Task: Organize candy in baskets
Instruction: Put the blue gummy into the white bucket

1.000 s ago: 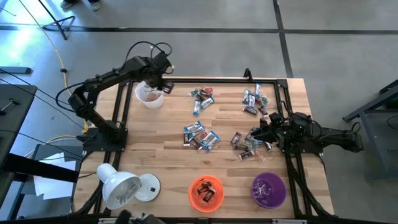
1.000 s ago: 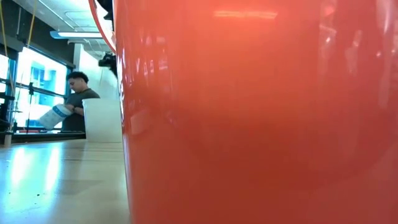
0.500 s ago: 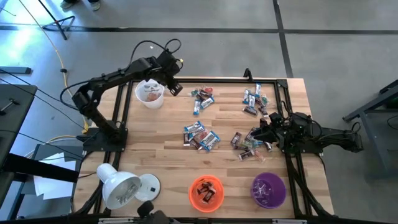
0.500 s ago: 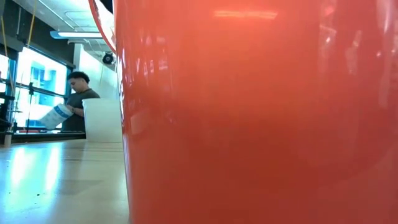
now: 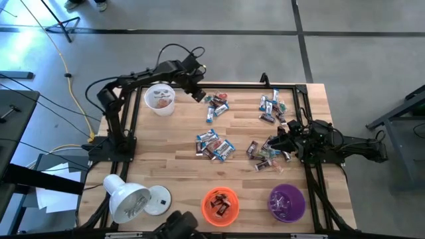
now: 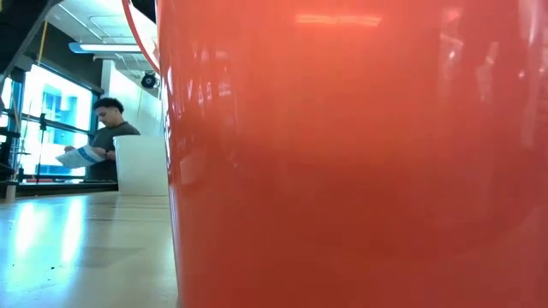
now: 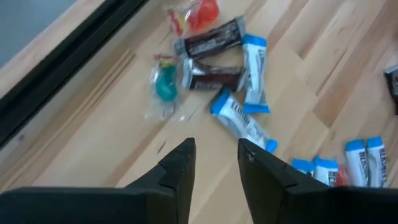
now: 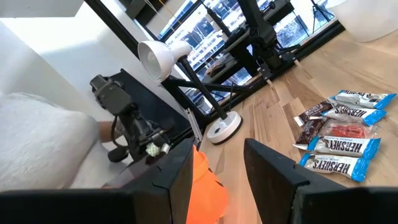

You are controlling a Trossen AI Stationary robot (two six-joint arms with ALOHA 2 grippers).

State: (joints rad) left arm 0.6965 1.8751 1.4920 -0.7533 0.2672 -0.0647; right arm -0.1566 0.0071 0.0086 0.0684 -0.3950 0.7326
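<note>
Wrapped candy lies in loose piles on the wooden table: one at the far middle (image 5: 216,105) (image 7: 217,56), others at the far right (image 5: 273,106), the centre (image 5: 214,145) and the right (image 5: 264,154). The white basket (image 5: 160,98) stands at the far left, while the orange basket (image 5: 220,206) and purple basket (image 5: 287,202) stand at the near edge. My left gripper (image 5: 200,96) (image 7: 214,155) hovers open between the white basket and the far-middle pile, slanting down, with nothing between its fingers. At the right pile my right gripper (image 5: 271,145) (image 8: 214,165) waits open.
A white lamp (image 5: 129,199) lies at the near left corner. A black frame rail (image 5: 133,113) runs along the table's left side. The orange basket's wall (image 6: 360,154) fills the low view; a person (image 6: 107,137) stands in the room beyond.
My left gripper has moved from above the white basket toward the table's right edge and down, toward the far-middle candy pile, and has turned as it went. The candy and baskets have stayed where they were.
</note>
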